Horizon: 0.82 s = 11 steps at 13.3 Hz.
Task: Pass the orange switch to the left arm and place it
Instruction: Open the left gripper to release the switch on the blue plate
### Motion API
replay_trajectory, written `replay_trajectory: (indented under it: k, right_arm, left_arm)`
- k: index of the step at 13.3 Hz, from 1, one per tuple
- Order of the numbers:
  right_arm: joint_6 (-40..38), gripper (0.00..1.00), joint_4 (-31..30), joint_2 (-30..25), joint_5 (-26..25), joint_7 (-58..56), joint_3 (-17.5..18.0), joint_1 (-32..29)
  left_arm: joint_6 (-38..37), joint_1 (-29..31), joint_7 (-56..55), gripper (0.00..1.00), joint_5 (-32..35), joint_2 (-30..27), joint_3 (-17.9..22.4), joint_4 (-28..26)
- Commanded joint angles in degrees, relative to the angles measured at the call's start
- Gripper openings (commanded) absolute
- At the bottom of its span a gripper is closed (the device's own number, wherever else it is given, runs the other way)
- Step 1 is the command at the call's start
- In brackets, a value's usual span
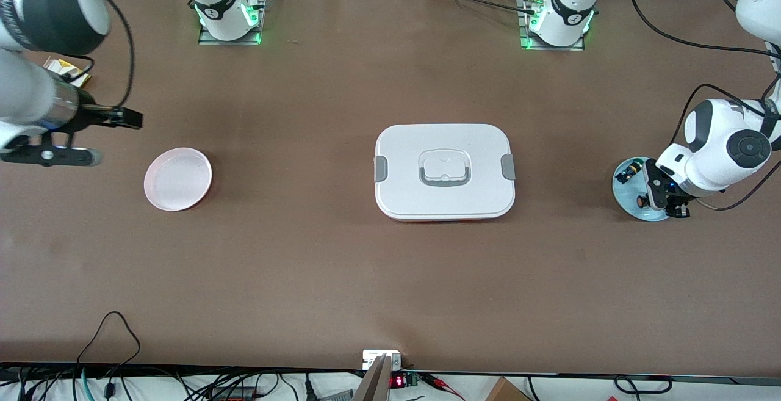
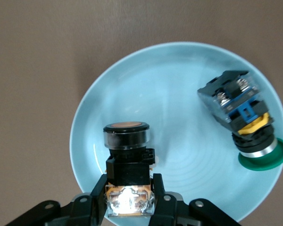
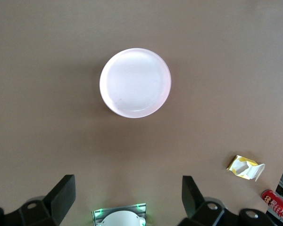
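The left gripper [image 2: 130, 200] is down on the blue plate [image 2: 179, 117] at the left arm's end, fingers [image 2: 100, 203] clamped on the orange switch [image 2: 127, 162]. The right gripper [image 3: 127, 197] hangs wide open above the table near the pink plate [image 3: 135, 83], well apart from the box [image 1: 445, 171].

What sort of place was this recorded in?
Most likely a robotics lab bench: two arms bolted to a brown table, cables along its edges, and staged props, with a white box between a pink plate and a blue plate.

The blue plate [image 1: 623, 188] is half covered by the left arm; the right gripper [image 3: 127, 200] is cut off by the frame edge, as is a red can [image 3: 277, 205].
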Motion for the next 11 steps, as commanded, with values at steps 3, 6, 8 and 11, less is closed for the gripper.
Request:
replay_trajectory:
  k: [3, 6, 8, 11]
  right_arm:
    - [0.1, 1.0, 1.4, -3.0, 8.1, 0.8, -5.6, 3.0]
    - [3.3, 1.0, -3.6, -5.0, 8.0, -4.4, -5.8, 2.6]
    - [8.4, 1.0, -9.4, -8.1, 8.0, -5.1, -6.0, 2.3]
    - [11.1, 1.0, -13.3, -10.4, 8.2, -5.0, -6.0, 2.5]
  left_arm:
    - [1.4, 1.6, 0.8, 0.35, 2.0, 1.2, -0.9, 0.6]
    - [1.3, 2.1, 4.0, 1.0, 2.1, 1.0, -1.0, 0.6]
    - [1.2, 2.1, 4.4, 1.0, 2.1, 0.7, -1.1, 0.6]
    - [-3.4, 2.0, 4.7, 1.0, 2.0, -2.5, -2.6, 0.8]
